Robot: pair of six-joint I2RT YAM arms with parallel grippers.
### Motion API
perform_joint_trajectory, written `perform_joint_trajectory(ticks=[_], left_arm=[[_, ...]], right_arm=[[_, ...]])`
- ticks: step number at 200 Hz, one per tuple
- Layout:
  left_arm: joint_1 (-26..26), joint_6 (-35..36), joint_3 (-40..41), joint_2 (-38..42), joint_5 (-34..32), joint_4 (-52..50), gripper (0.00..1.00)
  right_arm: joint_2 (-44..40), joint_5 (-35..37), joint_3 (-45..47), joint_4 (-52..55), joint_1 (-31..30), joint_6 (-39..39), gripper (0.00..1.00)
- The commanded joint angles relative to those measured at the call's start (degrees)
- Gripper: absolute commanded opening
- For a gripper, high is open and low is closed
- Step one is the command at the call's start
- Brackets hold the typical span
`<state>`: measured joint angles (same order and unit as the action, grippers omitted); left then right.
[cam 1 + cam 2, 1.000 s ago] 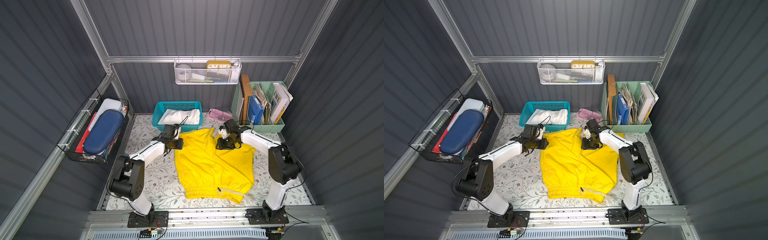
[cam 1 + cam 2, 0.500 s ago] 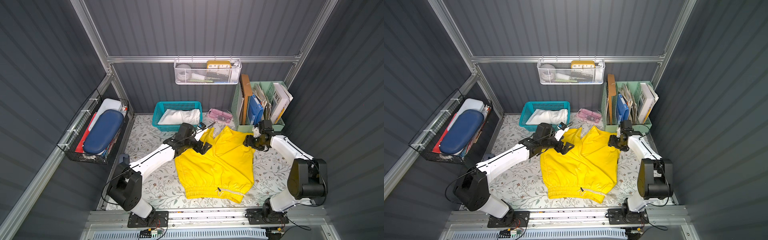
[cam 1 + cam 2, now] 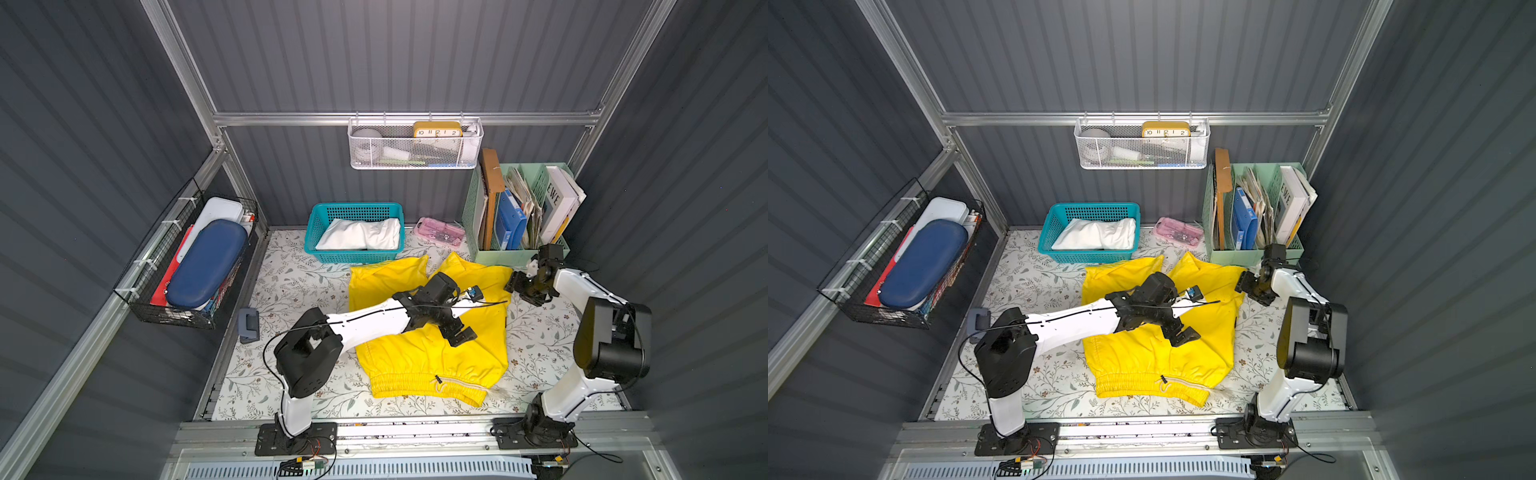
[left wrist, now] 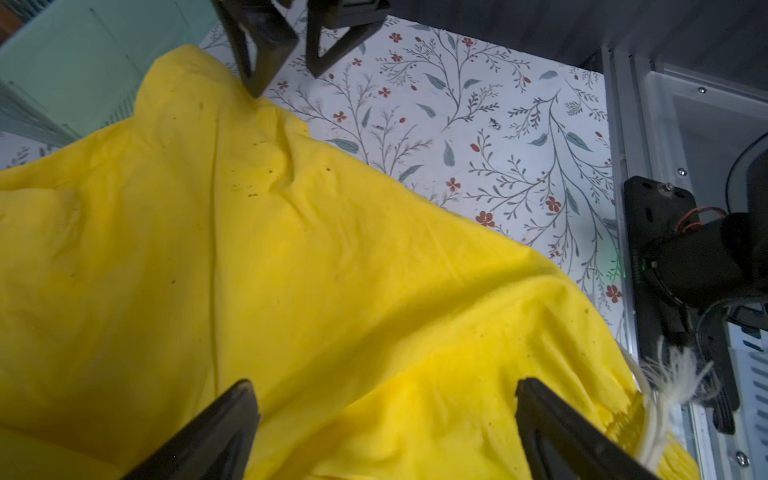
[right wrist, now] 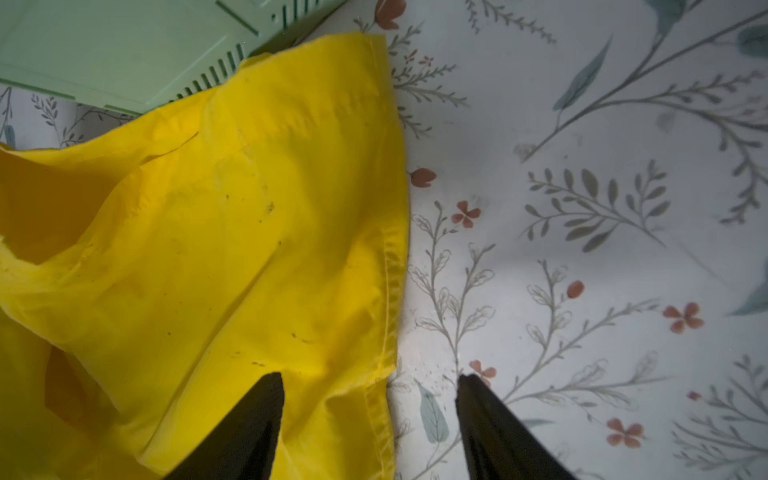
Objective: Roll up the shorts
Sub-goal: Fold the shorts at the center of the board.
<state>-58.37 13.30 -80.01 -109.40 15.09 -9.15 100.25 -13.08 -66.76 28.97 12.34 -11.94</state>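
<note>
Left wrist view: left gripper [image 4: 382,386] has its jaws spread wide with nothing between them, and yellow cloth lies just under the fingertips.
Teal basket [image 3: 353,255]: at 11 o'clock on the floral mat [image 3: 291,286], holding the white shorts [image 3: 361,235], bunched and untouched.
Left arm: in both top views it reaches across from 7 o'clock, and its gripper hangs over the middle of the yellow shorts [image 3: 419,361].
Yellow shorts, lie: flat at the mat's centre, long axis running 12 to 6. The gathered waistband [image 3: 411,384] and drawstring [image 3: 457,382] are at 6 o'clock, both leg hems at 12.
Right gripper [image 3: 521,291]: at 2 o'clock of the garment, jaws apart and empty. In the right wrist view one finger [image 5: 257,415] sits over the outer hem, the other over bare mat.
Green file holder [image 3: 490,257]: at 1 o'clock, with the right leg's corner lying right at its base.
Key relation: the cloth is directly below the left gripper and towards 8 o'clock from the right one. The right arm is nearer a hem corner, the left nearer the middle.
Judgement: rolling has not begun, and a roll along the long axis probably needs both grippers on one short edge.
</note>
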Motion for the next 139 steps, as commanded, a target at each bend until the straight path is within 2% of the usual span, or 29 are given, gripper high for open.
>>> perform_joint_trajectory(ticks=[1, 54, 139], left_arm=[[-1.8, 2.4, -2.5, -2.0, 1.5, -1.6, 0.99], [-7.3, 4.7, -4.5, -6.8, 0.0, -3.3, 1.00], [-11.9, 3.7, -3.6, -8.1, 4.9, -3.0, 1.00]], right_arm=[[1.5, -3.1, -2.4, -1.3, 0.4, -0.1, 0.71], [4.9, -4.8, -4.4, -1.8, 0.5, -0.1, 0.71], [8.7, -5.4, -6.3, -1.8, 0.5, 0.2, 0.71]])
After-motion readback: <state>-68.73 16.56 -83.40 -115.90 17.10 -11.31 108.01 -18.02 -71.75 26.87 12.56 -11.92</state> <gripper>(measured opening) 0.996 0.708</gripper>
